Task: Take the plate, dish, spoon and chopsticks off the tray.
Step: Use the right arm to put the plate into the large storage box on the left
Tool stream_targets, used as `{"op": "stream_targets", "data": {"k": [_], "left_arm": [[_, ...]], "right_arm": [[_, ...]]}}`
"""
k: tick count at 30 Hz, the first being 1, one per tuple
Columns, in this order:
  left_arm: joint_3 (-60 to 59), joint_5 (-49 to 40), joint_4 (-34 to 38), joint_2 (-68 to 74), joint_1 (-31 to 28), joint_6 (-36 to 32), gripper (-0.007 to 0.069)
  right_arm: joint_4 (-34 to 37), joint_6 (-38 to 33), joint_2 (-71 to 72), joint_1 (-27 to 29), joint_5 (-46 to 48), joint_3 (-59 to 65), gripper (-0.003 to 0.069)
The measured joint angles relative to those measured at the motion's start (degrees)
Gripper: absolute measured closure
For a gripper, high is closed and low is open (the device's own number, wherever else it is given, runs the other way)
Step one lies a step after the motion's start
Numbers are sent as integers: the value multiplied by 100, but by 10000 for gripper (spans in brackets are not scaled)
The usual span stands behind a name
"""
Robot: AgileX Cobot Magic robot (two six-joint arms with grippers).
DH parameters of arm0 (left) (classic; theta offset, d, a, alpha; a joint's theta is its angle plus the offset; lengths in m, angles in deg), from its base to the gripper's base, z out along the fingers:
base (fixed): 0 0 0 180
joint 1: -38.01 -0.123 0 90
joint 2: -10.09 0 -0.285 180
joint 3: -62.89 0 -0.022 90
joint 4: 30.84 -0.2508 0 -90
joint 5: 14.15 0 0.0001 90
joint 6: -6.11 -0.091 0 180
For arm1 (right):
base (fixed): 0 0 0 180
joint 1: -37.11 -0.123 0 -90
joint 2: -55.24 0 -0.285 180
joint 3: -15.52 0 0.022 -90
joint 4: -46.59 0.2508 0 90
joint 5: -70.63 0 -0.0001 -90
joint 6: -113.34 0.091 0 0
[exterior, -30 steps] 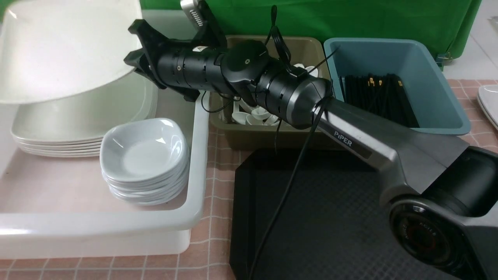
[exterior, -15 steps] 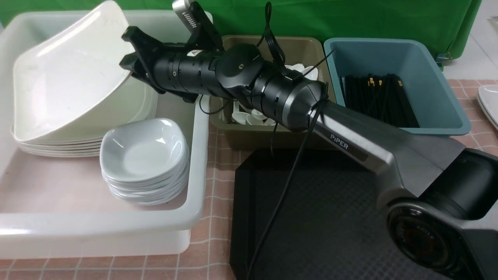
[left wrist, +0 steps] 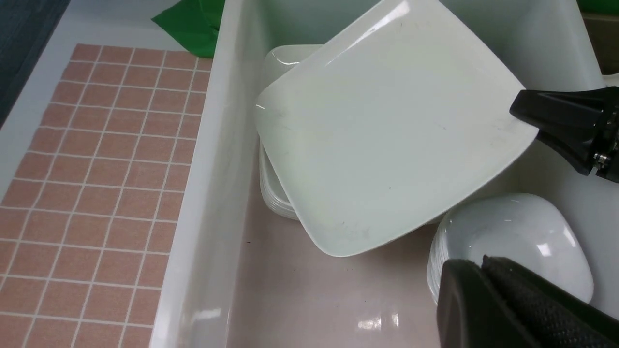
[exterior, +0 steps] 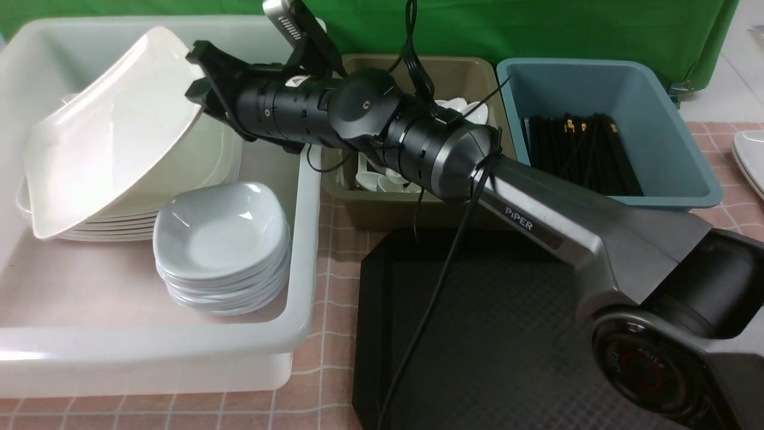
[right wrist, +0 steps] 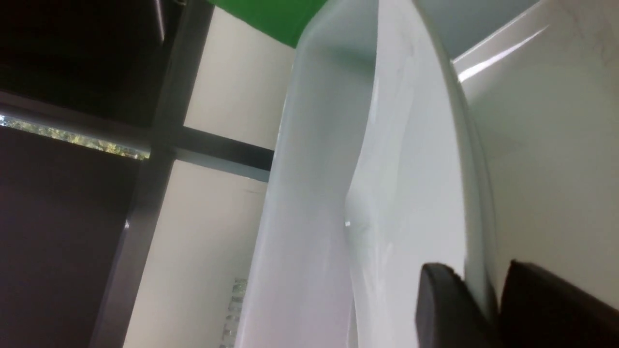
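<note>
Wht plate [exterior: 113, 137], bluish-wht dish [exterior: 218, 230], blk diamond-textured tray [exterior: 507, 346], olive tub [exterior: 394, 212], blue tub [exterior: 674, 194], pink checked cloth [exterior: 334, 251].

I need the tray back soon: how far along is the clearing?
Nearly done. The tray looks bare where visible; dishes, spoons and chopsticks lie off it. In hand: the plate leans tilted on the plate stack, rim between the jaws of the right tool. Left: letting it settle flat.

We see the plate [exterior: 113, 131], glossy white, tilted steeply, leaning on a stack of like plates [exterior: 89, 224]. The pale dish [exterior: 218, 230] tops a pile [exterior: 221, 289] just beside. Black chopsticks [exterior: 576, 152] lie bundled; the diamond-floored tray [exterior: 507, 334] lies flat, nearest us.
</note>
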Motion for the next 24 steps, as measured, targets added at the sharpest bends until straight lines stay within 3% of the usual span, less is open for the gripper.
{"op": "stream_targets", "data": {"k": [7,18,24], "left_arm": [[0,-45,0,0,0,0,606],[0,-99,6,0,0,0,606],[0,-102,277,0,0,0,606]], "right_arm": [[-176,-84,-11,5,-341,0,525],[-216,-85,-77,5,-1206,12,533],[-211,-709,-89,5,-1243,37,533]]}}
